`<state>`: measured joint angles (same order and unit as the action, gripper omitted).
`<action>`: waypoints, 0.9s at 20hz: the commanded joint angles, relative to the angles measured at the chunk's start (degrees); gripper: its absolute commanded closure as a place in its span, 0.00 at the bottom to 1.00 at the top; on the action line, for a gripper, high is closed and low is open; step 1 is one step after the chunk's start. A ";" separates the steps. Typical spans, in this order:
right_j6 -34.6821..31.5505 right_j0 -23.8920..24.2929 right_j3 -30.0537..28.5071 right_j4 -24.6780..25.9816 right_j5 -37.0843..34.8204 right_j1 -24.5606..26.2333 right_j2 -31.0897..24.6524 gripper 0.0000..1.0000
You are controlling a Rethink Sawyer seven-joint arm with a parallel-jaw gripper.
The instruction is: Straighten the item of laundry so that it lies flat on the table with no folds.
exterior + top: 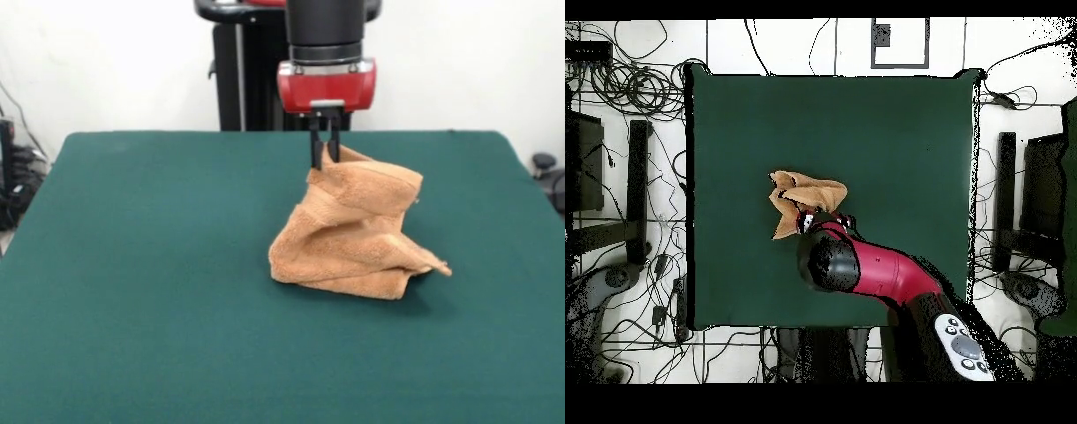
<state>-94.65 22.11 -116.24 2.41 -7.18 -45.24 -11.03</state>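
The orange-tan towel (353,230) is bunched and folded, with its top corner lifted and the rest draped in a heap on the green table (141,265). My gripper (324,159) is shut on that top corner and holds it above the table. In the overhead view the towel (805,195) lies left of the table's middle (895,130), and the red arm (865,270) covers the gripper and part of the cloth. A pointed corner of the towel sticks out to the right in the front view. The white tag is hidden.
The black pedestal (238,71) stands behind the table's far edge. Cables and dark equipment (625,150) lie on the floor around the table. Open green surface surrounds the towel on all sides.
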 commanded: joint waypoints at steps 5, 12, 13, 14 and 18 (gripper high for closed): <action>-0.83 5.16 -3.56 3.99 -7.01 0.70 -9.13 1.00; -1.30 7.61 -3.96 5.62 -7.17 0.70 -10.89 1.00; -1.28 7.98 -4.05 5.83 -7.15 0.64 -11.12 1.00; -1.20 8.33 -4.08 5.90 -7.42 0.64 -11.39 1.00; -1.25 9.65 -4.27 6.48 -7.82 0.46 -12.31 1.00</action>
<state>-94.65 31.29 -116.28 6.76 -8.62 -45.22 -16.76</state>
